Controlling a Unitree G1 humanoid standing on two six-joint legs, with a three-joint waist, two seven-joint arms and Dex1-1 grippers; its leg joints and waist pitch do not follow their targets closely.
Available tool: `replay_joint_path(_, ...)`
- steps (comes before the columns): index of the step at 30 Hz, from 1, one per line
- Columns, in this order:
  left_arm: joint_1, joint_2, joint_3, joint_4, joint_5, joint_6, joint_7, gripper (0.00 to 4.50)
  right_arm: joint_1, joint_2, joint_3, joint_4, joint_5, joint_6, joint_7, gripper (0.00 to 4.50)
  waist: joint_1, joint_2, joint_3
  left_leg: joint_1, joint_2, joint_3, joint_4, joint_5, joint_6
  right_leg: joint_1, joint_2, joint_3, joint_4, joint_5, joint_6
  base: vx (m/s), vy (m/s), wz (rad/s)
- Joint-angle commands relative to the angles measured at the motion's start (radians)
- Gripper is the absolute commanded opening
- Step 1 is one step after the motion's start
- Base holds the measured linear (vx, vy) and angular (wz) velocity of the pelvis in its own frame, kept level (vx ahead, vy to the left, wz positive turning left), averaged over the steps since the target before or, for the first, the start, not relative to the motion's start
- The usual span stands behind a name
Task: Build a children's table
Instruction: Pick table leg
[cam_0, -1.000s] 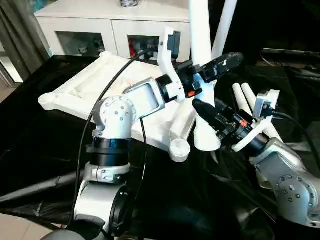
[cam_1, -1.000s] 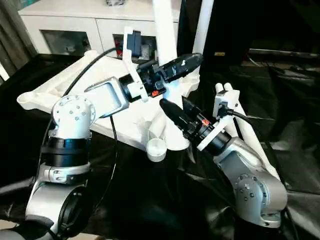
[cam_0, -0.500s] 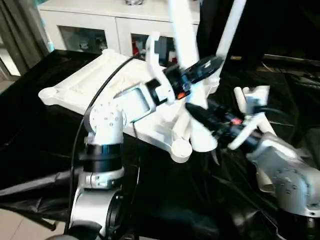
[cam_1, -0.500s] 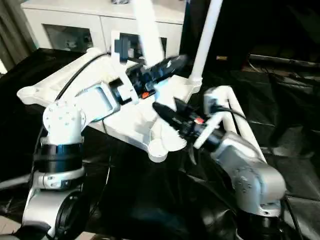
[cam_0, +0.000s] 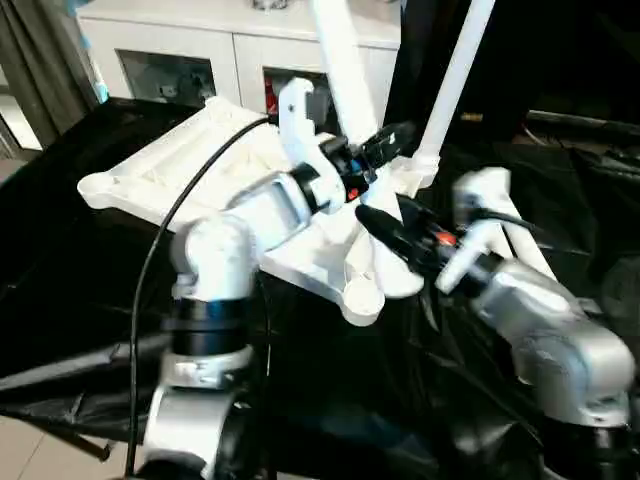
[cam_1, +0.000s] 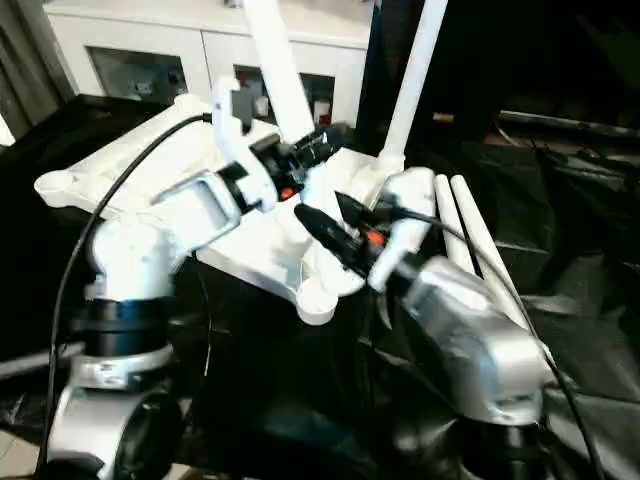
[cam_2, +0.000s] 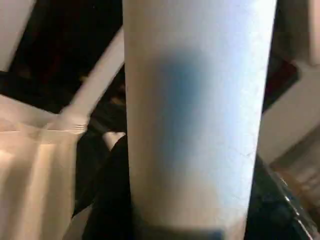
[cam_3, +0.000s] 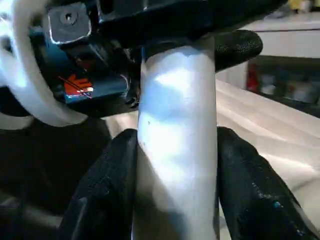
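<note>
The children's table lies upside down: its white ribbed tabletop (cam_0: 160, 165) rests on the black cloth. One white leg (cam_0: 340, 50) is held up beside the near corner socket (cam_0: 362, 300) and leans left. My left gripper (cam_0: 375, 150) is closing around this leg higher up. My right gripper (cam_0: 385, 225) is shut on it lower down. In the right wrist view its black fingers (cam_3: 105, 190) press both sides of the leg (cam_3: 175, 140). In the left wrist view the same leg (cam_2: 195, 125) stands close in front. A second leg (cam_0: 455, 80) stands in the far corner socket.
Two loose white legs (cam_1: 470, 230) lie side by side on the black cloth (cam_0: 60, 280), to the right of the tabletop. A white cabinet (cam_0: 200, 50) with glass doors stands behind the work. Black cables run along my left arm.
My left gripper is closing from wide open onto the leg. The held leg, upright a second ago, now leans left at its top. The camera view has also shifted.
</note>
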Motion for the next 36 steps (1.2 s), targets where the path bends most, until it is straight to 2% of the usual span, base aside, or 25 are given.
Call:
replay_joint_path(1,0.005,-0.017,-0.020,-0.023,0.040,-0.018,0.056,1.92,-0.015,0.002,0.018,0.005,-0.061,-0.018,-0.061,1.85,-0.005,-0.007,-0.076,0.016,0.056,-0.025,-0.065,-0.114,0.013,0.055,-0.094,0.061,-0.079,-0.272,-0.053,0.000,0.000,0.00)
replay_joint_path(7,0.004,-0.019,-0.026,-0.034,0.061,-0.029,0.072,1.88,-0.022,0.017,0.052,-0.003,-0.089,-0.039,-0.084,1.85,-0.008,-0.007,-0.076,0.017,0.057,-0.025,-0.065,-0.127,0.013,0.055,-0.093,0.061,-0.076,-0.243,-0.072,0.000,0.000,0.00)
replay_joint_path(8,0.001,-0.014,-0.026,-0.036,0.049,-0.031,0.054,1.88,-0.025,0.031,0.043,0.000,-0.060,-0.045,-0.071,1.85,-0.008,-0.007,-0.076,0.018,0.057,-0.025,-0.065,-0.130,0.014,0.055,-0.093,0.061,-0.076,-0.246,-0.073,0.000,0.000,0.00)
replay_joint_path(9,0.000,-0.013,-0.025,-0.036,0.047,-0.031,0.051,1.88,-0.026,0.033,0.042,0.000,-0.055,-0.046,-0.068,2.41,-0.008,-0.007,-0.075,0.017,0.056,-0.024,-0.065,-0.136,0.016,0.055,-0.094,0.061,-0.077,-0.254,-0.075,0.000,0.000,0.00)
replay_joint_path(10,-0.003,-0.008,-0.023,-0.035,0.036,-0.032,0.033,1.88,-0.028,0.038,0.033,-0.001,-0.034,-0.036,-0.061,2.55,-0.008,-0.008,-0.075,0.017,0.056,-0.024,-0.066,-0.138,0.017,0.056,-0.094,0.061,-0.078,-0.260,-0.074,0.000,0.000,0.00)
replay_joint_path(11,-0.005,-0.001,-0.026,-0.034,0.028,-0.036,0.013,1.88,-0.030,0.041,0.026,0.000,-0.014,-0.026,-0.055,2.55,-0.008,-0.007,-0.075,0.018,0.056,-0.025,-0.066,-0.139,0.017,0.055,-0.094,0.061,-0.078,-0.263,-0.073,0.000,0.000,0.00)
replay_joint_path(12,-0.006,0.014,-0.037,-0.039,0.017,-0.039,-0.029,1.88,-0.032,0.036,0.018,-0.004,0.009,-0.013,-0.041,2.74,-0.008,-0.012,-0.075,0.018,0.057,-0.024,-0.066,-0.135,0.017,0.055,-0.093,0.061,-0.078,-0.257,-0.070,0.000,0.000,0.00)
replay_joint_path(15,-0.004,0.107,-0.098,-0.049,-0.003,-0.036,-0.209,1.88,-0.046,-0.025,-0.034,-0.008,0.111,0.062,0.051,2.93,-0.005,-0.010,-0.074,0.020,0.055,-0.025,-0.067,-0.131,0.026,0.053,-0.092,0.061,-0.077,-0.268,-0.059,0.000,0.000,0.00)
replay_joint_path(17,-0.006,0.160,-0.118,-0.046,-0.018,-0.020,-0.300,1.88,-0.048,-0.076,-0.066,-0.010,0.180,0.115,0.123,2.96,-0.003,-0.005,-0.075,0.021,0.057,-0.024,-0.065,-0.122,0.026,0.053,-0.092,0.063,-0.072,-0.247,-0.061,0.000,0.000,0.00)
replay_joint_path(18,-0.006,0.163,-0.119,-0.046,-0.019,-0.019,-0.306,1.88,-0.048,-0.079,-0.068,-0.010,0.185,0.118,0.127,2.96,0.000,-0.005,-0.077,0.025,0.060,-0.024,-0.065,-0.120,0.026,0.053,-0.092,0.064,-0.070,-0.235,-0.067,0.000,0.000,0.00)
replay_joint_path(19,-0.008,0.192,-0.127,-0.047,-0.033,-0.010,-0.362,1.88,-0.048,-0.110,-0.083,-0.015,0.224,0.150,0.168,2.96,-0.001,-0.002,-0.077,0.020,0.056,-0.023,-0.063,-0.113,0.024,0.056,-0.094,0.063,-0.068,-0.217,-0.083,0.000,0.000,0.00)
replay_joint_path(20,-0.008,0.200,-0.129,-0.048,-0.037,-0.009,-0.378,1.88,-0.048,-0.118,-0.086,-0.017,0.234,0.160,0.177,2.96,-0.001,-0.004,-0.078,0.018,0.056,-0.023,-0.063,-0.106,0.026,0.059,-0.094,0.064,-0.067,-0.207,-0.089,0.000,0.000,0.00)
replay_joint_path(22,-0.009,0.287,-0.153,-0.056,-0.073,-0.004,-0.553,1.88,-0.044,-0.213,-0.109,-0.041,0.348,0.273,0.283,2.96,0.002,-0.003,-0.079,0.020,0.056,-0.023,-0.062,-0.090,0.036,0.060,-0.093,0.064,-0.063,-0.197,-0.103,0.000,0.000,0.00)
replay_joint_path(28,-0.028,0.302,-0.110,-0.038,-0.146,0.010,-0.635,1.88,-0.032,-0.292,-0.082,-0.059,0.409,0.332,0.364,2.97,0.004,-0.006,-0.076,0.020,0.059,-0.021,-0.061,-0.112,0.021,0.060,-0.099,0.062,-0.068,-0.254,-0.128,0.000,0.000,0.00)
replay_joint_path(29,-0.030,0.301,-0.105,-0.043,-0.165,0.021,-0.645,1.88,-0.031,-0.298,-0.076,-0.057,0.410,0.337,0.368,2.97,0.003,-0.006,-0.076,0.020,0.059,-0.020,-0.060,-0.118,0.020,0.058,-0.099,0.062,-0.069,-0.261,-0.127,0.000,0.000,0.00)
replay_joint_path(30,-0.027,0.297,-0.104,-0.057,-0.185,0.031,-0.656,1.88,-0.030,-0.299,-0.067,-0.054,0.405,0.337,0.371,2.97,0.002,-0.011,-0.076,0.020,0.058,-0.020,-0.061,-0.122,0.017,0.059,-0.099,0.061,-0.071,-0.278,-0.126,0.000,0.000,0.00)
replay_joint_path(33,-0.024,0.291,-0.110,-0.069,-0.215,0.040,-0.684,1.88,-0.039,-0.305,-0.053,-0.043,0.422,0.350,0.376,2.97,0.004,-0.011,-0.075,0.020,0.059,-0.020,-0.060,-0.120,0.014,0.057,-0.101,0.061,-0.074,-0.308,-0.116,0.000,0.000,0.00)
replay_joint_path(34,-0.022,0.287,-0.111,-0.070,-0.216,0.041,-0.686,1.88,-0.042,-0.303,-0.050,-0.039,0.424,0.354,0.377,2.97,0.003,-0.015,-0.075,0.019,0.057,-0.019,-0.060,-0.119,0.016,0.058,-0.099,0.061,-0.075,-0.313,-0.112,0.000,0.000,0.00)
replay_joint_path(35,-0.020,0.285,-0.113,-0.070,-0.215,0.041,-0.687,1.88,-0.046,-0.302,-0.046,-0.035,0.426,0.355,0.376,2.67,0.004,-0.016,-0.075,0.019,0.058,-0.020,-0.061,-0.118,0.015,0.058,-0.100,0.061,-0.074,-0.317,-0.109,0.000,0.000,0.00)
replay_joint_path(36,-0.018,0.284,-0.114,-0.069,-0.213,0.041,-0.688,1.88,-0.050,-0.299,-0.044,-0.029,0.425,0.356,0.371,2.67,0.005,-0.013,-0.076,0.020,0.058,-0.020,-0.061,-0.113,0.015,0.057,-0.099,0.061,-0.074,-0.315,-0.105,0.000,0.000,0.00)
